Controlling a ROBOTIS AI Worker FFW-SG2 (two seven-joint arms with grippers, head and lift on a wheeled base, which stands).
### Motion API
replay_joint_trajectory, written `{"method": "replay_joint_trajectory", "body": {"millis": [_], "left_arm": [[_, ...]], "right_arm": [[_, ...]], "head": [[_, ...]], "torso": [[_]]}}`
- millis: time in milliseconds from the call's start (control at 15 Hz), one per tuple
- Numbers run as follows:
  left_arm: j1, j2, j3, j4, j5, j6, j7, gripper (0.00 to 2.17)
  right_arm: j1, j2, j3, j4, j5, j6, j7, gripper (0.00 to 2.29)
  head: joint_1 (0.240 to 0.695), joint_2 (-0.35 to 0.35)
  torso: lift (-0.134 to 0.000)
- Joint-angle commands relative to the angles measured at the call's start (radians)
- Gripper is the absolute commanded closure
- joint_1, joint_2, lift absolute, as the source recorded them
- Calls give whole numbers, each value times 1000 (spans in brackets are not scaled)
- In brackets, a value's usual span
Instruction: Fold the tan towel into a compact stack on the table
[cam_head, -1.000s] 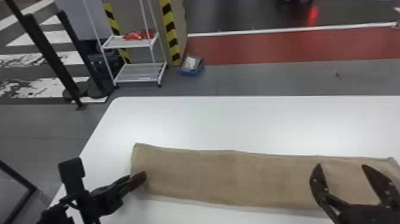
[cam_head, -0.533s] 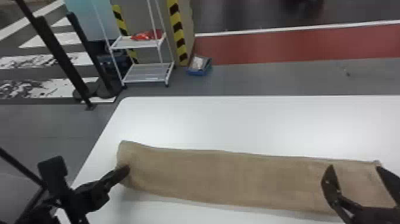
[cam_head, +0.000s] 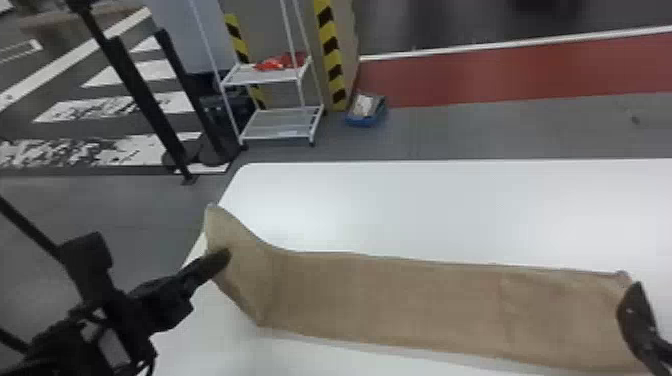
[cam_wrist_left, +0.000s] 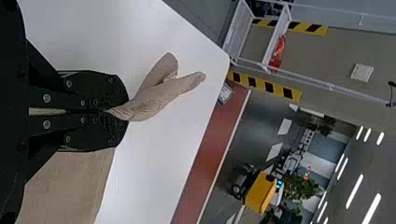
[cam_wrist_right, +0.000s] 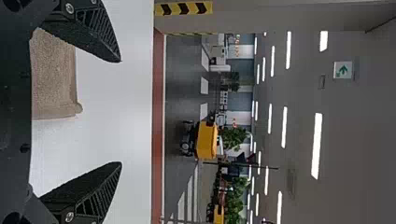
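- The tan towel (cam_head: 400, 295) is laid out as a long, narrow strip on the white table (cam_head: 425, 210), with its middle and right part resting flat.
- The towel's left end is raised off the tabletop near the table's left edge, and is bent up from the flat part along a crosswise curve.
- That raised end is pinched by the left gripper (cam_head: 224, 256), whose fingers are clamped on the cloth; beyond the fingertips, in the left wrist view, two folded flaps of towel can be seen.
- The right gripper (cam_head: 637, 320) is seen by the towel's right end, its fingers spread wide apart with no cloth gripped between them. Whether the towel is touched by it cannot be told.
- Behind the table, a red item (cam_head: 280, 61) is held on the upper shelf of a white two-tier rack (cam_head: 275, 131); beside the rack, a pillar edge is marked with yellow-and-black striped tape (cam_head: 327, 45).
- A blue bin (cam_head: 367, 121) is set on the grey floor, near a red floor strip (cam_head: 500, 70).
- Farther off, a yellow vehicle (cam_wrist_right: 206, 140) and green plants (cam_wrist_right: 233, 140) are shown.
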Motion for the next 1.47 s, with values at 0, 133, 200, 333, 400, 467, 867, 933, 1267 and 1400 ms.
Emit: {"method": "replay_joint_trajectory", "body": {"millis": [0,133,200,333,400,467,867,933,1267,1400], "left_arm": [[73,-3,-163,-143,-4,6,33,2145],[111,-3,-336,-215,-52,3,73,2145],[117,-3,-445,-237,-116,3,83,2145],[125,-3,-646,-246,-247,3,116,2145],[125,-3,-746,-231,-322,-3,144,2148],[125,-3,-832,-195,-388,-28,170,2148],[91,-3,-1042,-10,-474,-144,319,-2],[88,-3,-1045,-5,-474,-144,322,-2],[96,-3,-1029,-14,-472,-144,323,29],[120,-3,-985,-17,-457,-209,326,29]], "right_arm": [[4,2,-31,-4,-17,-7,0,97],[10,3,-63,-6,-35,-7,0,97],[13,6,-80,-6,-41,-7,0,97],[13,6,-97,-4,-56,-7,-3,97],[13,6,-97,-3,-58,-7,-3,103],[10,5,-97,0,-58,-7,-3,107],[3,6,-95,10,-63,-7,-3,110],[1,6,-95,10,-61,-7,-3,110],[-5,6,-83,16,-61,-7,-3,110],[-7,6,-57,14,-53,-7,1,110]], "head": [[695,217],[695,90],[695,36],[695,-70],[695,-126],[695,-177],[695,-350],[695,-350],[695,-350],[695,-350]], "torso": [[-114],[-114],[-114],[-114],[-114],[-114],[-114],[-114],[-114],[-114]]}}
